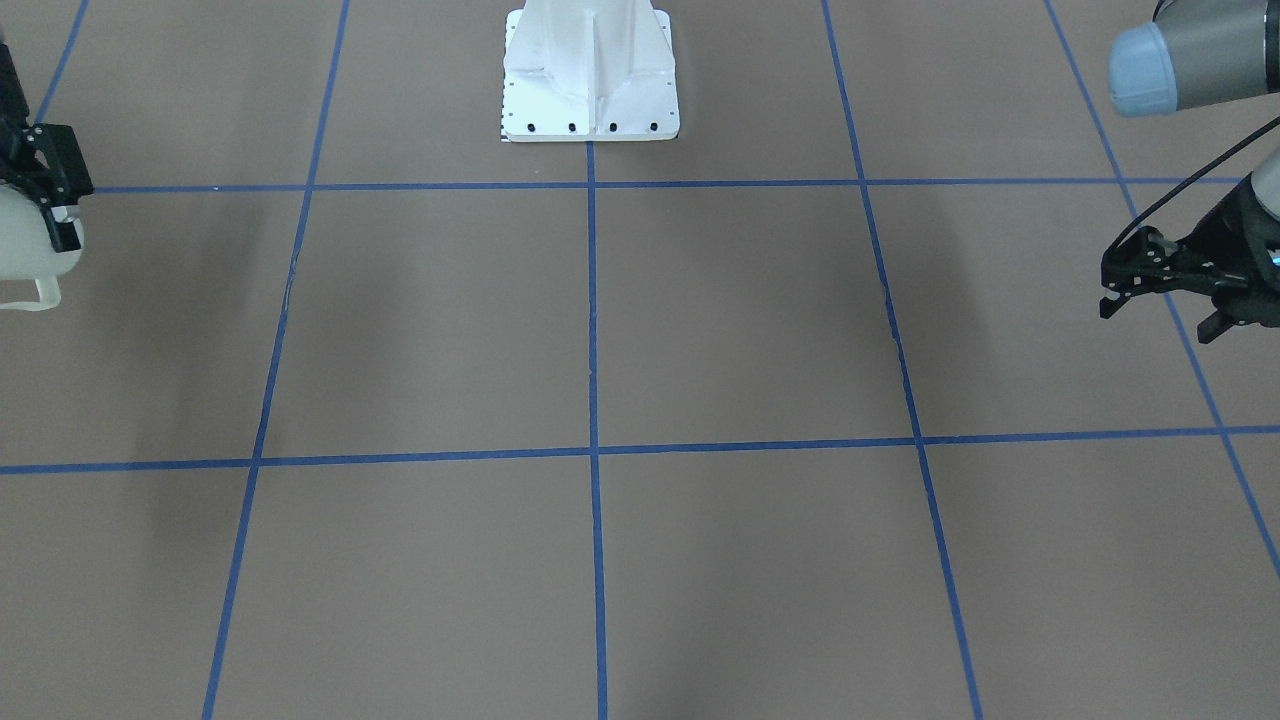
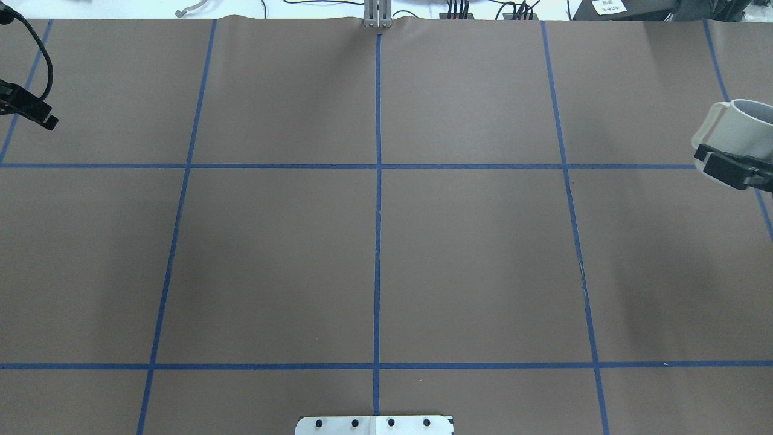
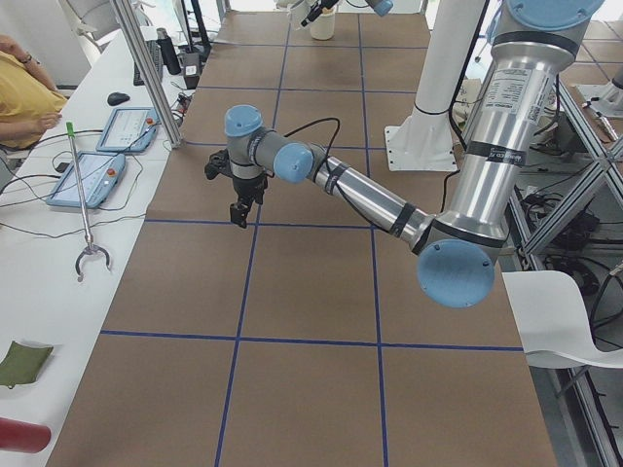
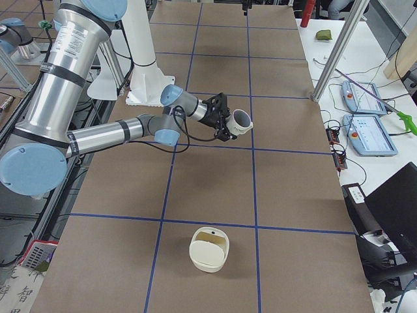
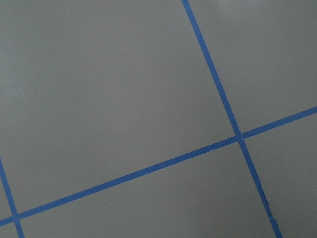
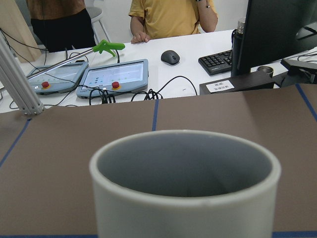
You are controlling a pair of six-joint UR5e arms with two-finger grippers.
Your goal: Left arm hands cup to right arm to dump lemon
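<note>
One cup (image 4: 242, 119) clasped in right gripper (image 4: 228, 125); left gripper (image 1: 1158, 316) spread wide; one cream tub (image 4: 208, 248).

Nothing in the views could be read with certainty. A printed band ran along the silver upper tube of the left arm (image 3: 498, 97), its letters too small to make out. A white card (image 6: 219, 86) at the edge of the desk (image 6: 148, 49) carried lines of print, and a white tag (image 2: 607, 6) showed dark marks; both were illegible. Dark characters on a sheet (image 4: 14, 290) were cut off and blurred.
</note>
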